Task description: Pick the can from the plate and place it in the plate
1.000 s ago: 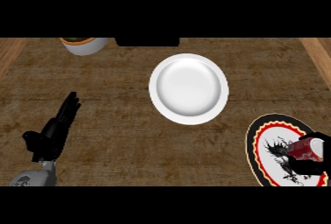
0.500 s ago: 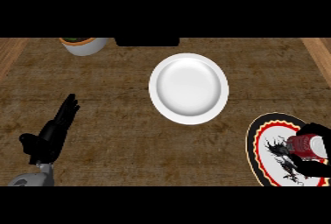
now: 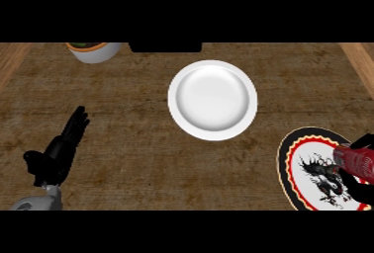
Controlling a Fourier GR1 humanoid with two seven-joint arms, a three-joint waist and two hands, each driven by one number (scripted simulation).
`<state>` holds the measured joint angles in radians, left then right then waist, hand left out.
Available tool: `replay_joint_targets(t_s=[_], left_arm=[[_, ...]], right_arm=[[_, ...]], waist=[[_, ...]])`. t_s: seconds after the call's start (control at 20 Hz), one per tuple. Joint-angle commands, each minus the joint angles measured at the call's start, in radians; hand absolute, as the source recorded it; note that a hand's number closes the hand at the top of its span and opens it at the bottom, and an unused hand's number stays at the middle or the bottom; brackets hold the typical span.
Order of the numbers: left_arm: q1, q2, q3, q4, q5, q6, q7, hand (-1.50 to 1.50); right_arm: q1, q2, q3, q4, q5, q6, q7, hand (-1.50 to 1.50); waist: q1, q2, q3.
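Right hand (image 3: pixel 349 184) holds the red can (image 3: pixel 358 162) over the black-rimmed plate (image 3: pixel 292 168); fingers hidden, can looks light, smooth, best held round its sides.

Wooden counter (image 3: pixel 131 148) carries white plate (image 3: pixel 212 100), patterned plate (image 3: pixel 306 173), plant pot.

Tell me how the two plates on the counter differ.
The white plate is plain and glossy; the patterned plate has a black rim with red and yellow rings and a dark design inside. The white plate lies bare mid-counter; the patterned plate sits at the lower right edge, partly cut off, with the red can over it. Both are round and lie flat.
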<state>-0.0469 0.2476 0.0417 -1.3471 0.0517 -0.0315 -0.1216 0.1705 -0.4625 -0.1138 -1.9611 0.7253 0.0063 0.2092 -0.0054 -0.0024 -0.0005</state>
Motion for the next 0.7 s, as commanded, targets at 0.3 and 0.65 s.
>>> replay_joint_targets(t_s=[0.3, 0.65], left_arm=[[-0.003, -0.036, -0.006, -0.002, -0.032, 0.005, -0.009, 0.0], [0.07, -0.045, -0.005, -0.028, -0.045, -0.015, -0.046, 0.0]], right_arm=[[-0.184, 0.074, 0.055, -0.168, 0.077, 0.063, 0.137, 1.5], [-0.396, 0.134, 0.158, -0.034, 0.156, 0.114, 0.218, 1.5]], waist=[[0.007, 0.002, 0.0], [0.017, 0.003, 0.0]])
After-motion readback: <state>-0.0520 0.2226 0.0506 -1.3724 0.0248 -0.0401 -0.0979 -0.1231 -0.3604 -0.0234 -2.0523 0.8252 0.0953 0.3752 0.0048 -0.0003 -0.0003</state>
